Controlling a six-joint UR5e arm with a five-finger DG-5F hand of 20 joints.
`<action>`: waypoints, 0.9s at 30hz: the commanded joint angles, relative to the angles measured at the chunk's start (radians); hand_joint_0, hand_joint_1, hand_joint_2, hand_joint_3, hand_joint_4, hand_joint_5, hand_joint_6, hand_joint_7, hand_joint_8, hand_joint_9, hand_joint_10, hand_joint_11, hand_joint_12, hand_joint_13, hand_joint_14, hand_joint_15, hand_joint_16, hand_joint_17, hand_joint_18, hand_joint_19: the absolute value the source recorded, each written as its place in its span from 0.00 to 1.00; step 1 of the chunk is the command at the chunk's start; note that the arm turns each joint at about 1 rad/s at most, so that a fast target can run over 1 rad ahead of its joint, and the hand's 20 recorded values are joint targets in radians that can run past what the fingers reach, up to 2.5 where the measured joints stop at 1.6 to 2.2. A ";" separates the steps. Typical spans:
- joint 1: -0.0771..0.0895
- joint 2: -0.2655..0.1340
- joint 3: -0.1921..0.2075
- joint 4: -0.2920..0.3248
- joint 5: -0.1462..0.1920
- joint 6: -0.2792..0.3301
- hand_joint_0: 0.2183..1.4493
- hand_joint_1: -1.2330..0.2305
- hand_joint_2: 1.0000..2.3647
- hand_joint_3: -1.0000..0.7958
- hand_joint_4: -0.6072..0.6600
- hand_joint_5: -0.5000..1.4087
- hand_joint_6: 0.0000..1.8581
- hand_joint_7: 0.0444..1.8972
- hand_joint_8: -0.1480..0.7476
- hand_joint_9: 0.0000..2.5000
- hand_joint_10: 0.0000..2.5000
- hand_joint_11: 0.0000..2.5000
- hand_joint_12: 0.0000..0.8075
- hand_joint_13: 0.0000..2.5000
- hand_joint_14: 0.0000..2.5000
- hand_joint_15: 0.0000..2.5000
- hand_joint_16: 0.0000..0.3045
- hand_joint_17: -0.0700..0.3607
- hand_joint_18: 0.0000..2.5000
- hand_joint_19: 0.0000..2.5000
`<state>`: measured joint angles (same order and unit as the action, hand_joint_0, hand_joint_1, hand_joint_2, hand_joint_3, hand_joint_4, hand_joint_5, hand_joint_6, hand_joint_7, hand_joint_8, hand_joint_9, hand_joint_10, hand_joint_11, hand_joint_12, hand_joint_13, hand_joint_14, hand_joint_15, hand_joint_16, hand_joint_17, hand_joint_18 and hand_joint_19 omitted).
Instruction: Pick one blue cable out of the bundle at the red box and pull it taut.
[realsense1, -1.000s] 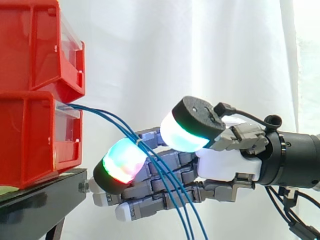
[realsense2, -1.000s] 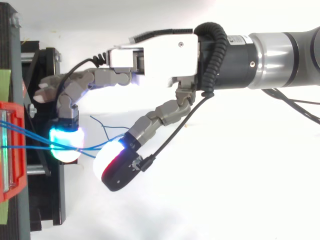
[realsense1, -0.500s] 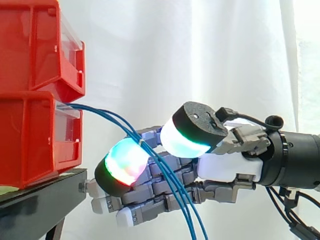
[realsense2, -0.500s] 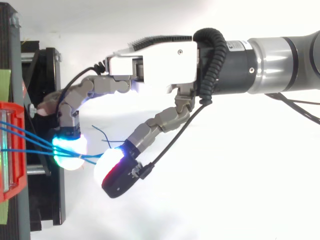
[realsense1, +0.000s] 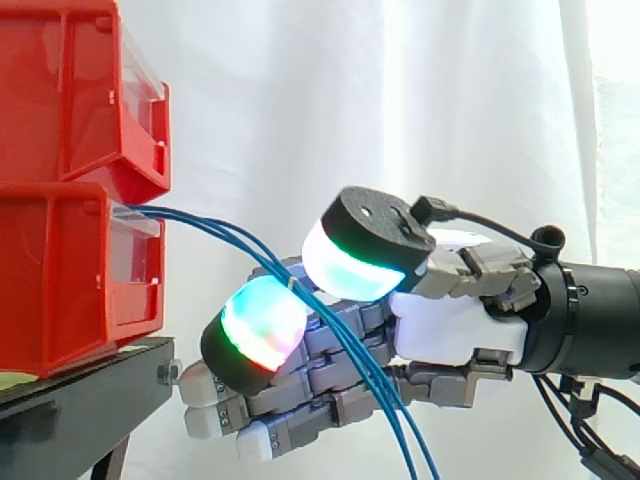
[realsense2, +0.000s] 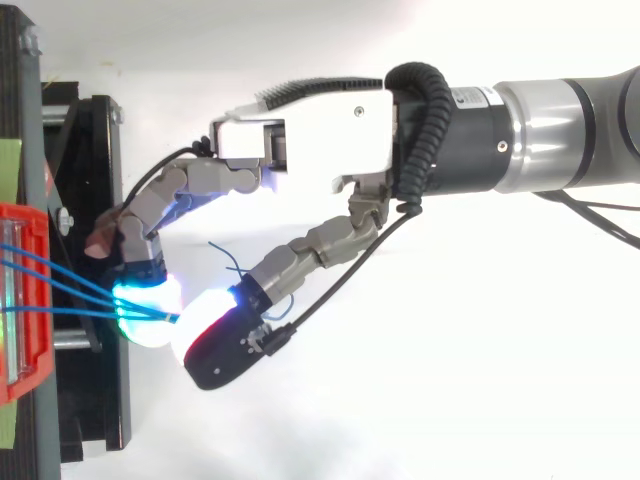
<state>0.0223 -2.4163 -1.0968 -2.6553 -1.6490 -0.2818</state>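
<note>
Three thin blue cables (realsense1: 215, 228) leave the front of the lower red box (realsense1: 70, 270) and slope down to the right. My hand (realsense1: 455, 325) reaches in from the right, just right of the box. Its glowing thumb pad (realsense1: 350, 262) and one glowing finger pad (realsense1: 262, 322) are curled together, with the cables running between them. From above, the cables (realsense2: 70, 290) converge where the two pads meet, and the hand (realsense2: 310, 140) pinches them there. A loose blue cable end (realsense2: 225, 255) curls up behind the pinch. The other fingers lie curled below.
A second red bin (realsense1: 80, 90) is stacked on the lower box. Both stand on a black stand (realsense1: 80, 385) at the left. A white curtain (realsense1: 400, 100) hangs behind. Below the hand the cables drop out of the picture.
The thumb pad and the finger pad have come together on the cables. The hand has shifted a little sideways, gathering the cables to one point.
</note>
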 joint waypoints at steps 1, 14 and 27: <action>0.001 0.000 0.000 0.000 0.000 0.001 0.29 0.44 0.01 0.36 0.62 0.22 0.47 0.47 0.58 0.19 0.00 0.00 0.48 0.17 0.00 0.04 0.18 0.45 0.15 0.10; 0.001 0.003 0.000 0.000 0.000 0.006 0.31 0.29 0.01 0.41 0.62 0.21 0.47 0.49 0.59 0.20 0.00 0.01 0.49 0.19 0.00 0.04 0.18 0.44 0.19 0.10; -0.001 0.006 0.000 -0.003 -0.002 0.006 0.39 0.21 0.01 0.38 0.54 0.20 0.49 0.48 0.59 0.21 0.00 0.03 0.49 0.20 0.00 0.05 0.18 0.45 0.22 0.09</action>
<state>0.0215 -2.4119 -1.0968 -2.6573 -1.6515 -0.2759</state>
